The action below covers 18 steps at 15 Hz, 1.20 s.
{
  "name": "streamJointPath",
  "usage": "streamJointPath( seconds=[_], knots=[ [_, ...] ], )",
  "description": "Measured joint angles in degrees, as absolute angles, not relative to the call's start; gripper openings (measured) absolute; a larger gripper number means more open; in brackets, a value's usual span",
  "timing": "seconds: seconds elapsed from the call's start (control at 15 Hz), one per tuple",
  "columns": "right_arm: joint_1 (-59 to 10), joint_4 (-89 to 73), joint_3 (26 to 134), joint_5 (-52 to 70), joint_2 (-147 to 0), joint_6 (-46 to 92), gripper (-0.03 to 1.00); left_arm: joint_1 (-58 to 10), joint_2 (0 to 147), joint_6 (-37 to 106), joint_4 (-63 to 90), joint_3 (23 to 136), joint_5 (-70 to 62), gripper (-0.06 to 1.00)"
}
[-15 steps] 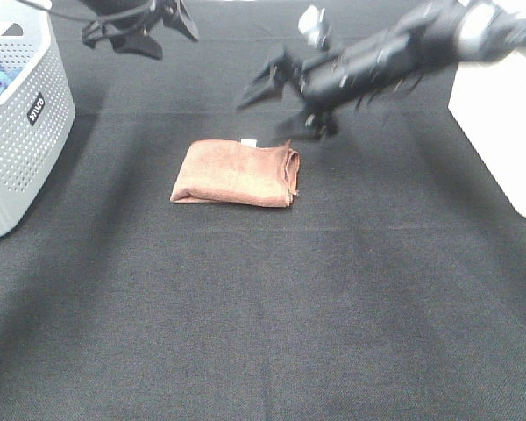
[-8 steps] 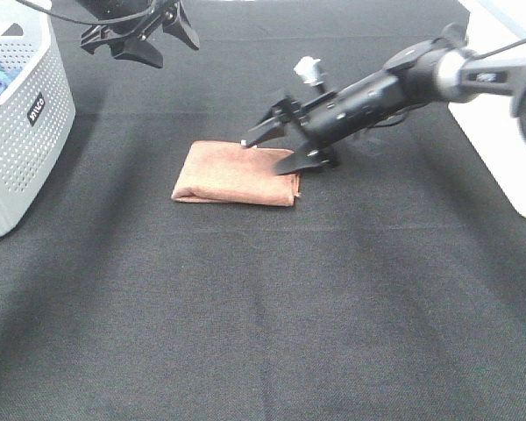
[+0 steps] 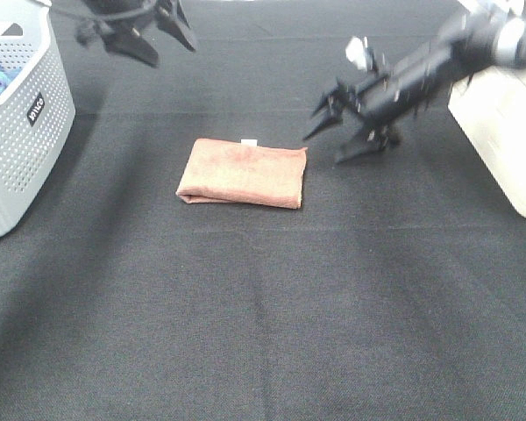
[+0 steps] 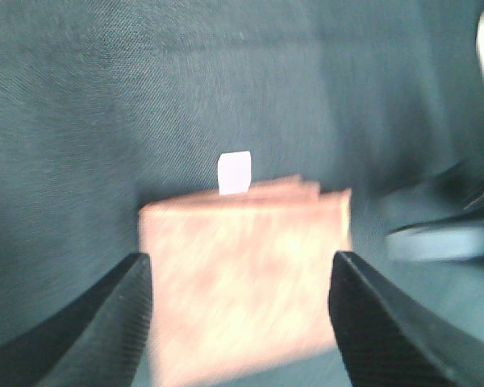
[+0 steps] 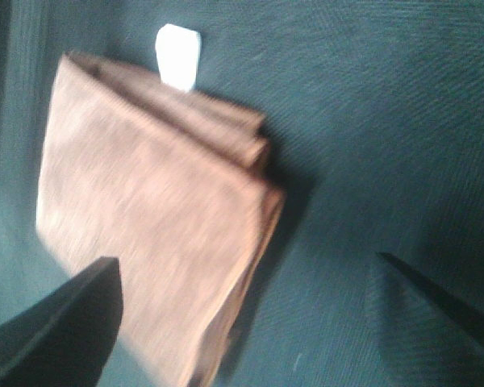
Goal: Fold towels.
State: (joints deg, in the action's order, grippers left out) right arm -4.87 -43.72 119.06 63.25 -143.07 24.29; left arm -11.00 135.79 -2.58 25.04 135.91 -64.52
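Black fingers of the right gripper (image 3: pixel 324 140) stand spread wide with nothing between them, just beside the right end of the folded reddish-brown towel (image 3: pixel 243 173). It lies flat on the dark tablecloth (image 3: pixel 351 307), its white tag (image 3: pixel 249 140) at the far edge. The left gripper (image 3: pixel 168 46) hangs partly open, empty, further back near the grey basket (image 3: pixel 26 132).
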Motion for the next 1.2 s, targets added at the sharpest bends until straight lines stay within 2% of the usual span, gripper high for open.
streamJointPath(
  seconds=[0.07,0.27,0.6,0.73,1.07,1.13,1.2],
  knots=[
    [-5.73,-39.02,119.18,66.23,-139.69,21.14,0.78,-11.00,135.79,-1.72,22.46,140.20,-68.53,0.61],
    [-6.47,-32.49,119.18,68.75,-134.93,16.33,0.78,-11.00,134.13,-1.66,20.34,142.72,-69.27,0.61],
    [-6.47,-20.28,114.42,69.10,-118.09,9.22,0.78,-12.03,119.75,-1.43,9.40,139.80,-69.61,0.61],
    [-6.47,-17.65,108.98,69.16,-110.29,9.17,0.78,-13.35,112.76,-1.26,5.04,132.01,-69.61,0.61],
    [-6.47,-15.07,84.17,69.21,-87.95,9.34,0.78,-15.01,90.36,-2.12,2.12,97.63,-69.56,0.61],
    [-6.47,-15.07,84.17,69.21,-87.95,9.34,0.78,-15.01,90.36,-2.12,2.12,97.63,-69.56,0.61],
    [-6.47,-14.84,76.60,68.93,-81.76,9.34,0.78,-15.01,84.00,-2.23,2.06,87.78,-69.61,0.61]
  ],
)
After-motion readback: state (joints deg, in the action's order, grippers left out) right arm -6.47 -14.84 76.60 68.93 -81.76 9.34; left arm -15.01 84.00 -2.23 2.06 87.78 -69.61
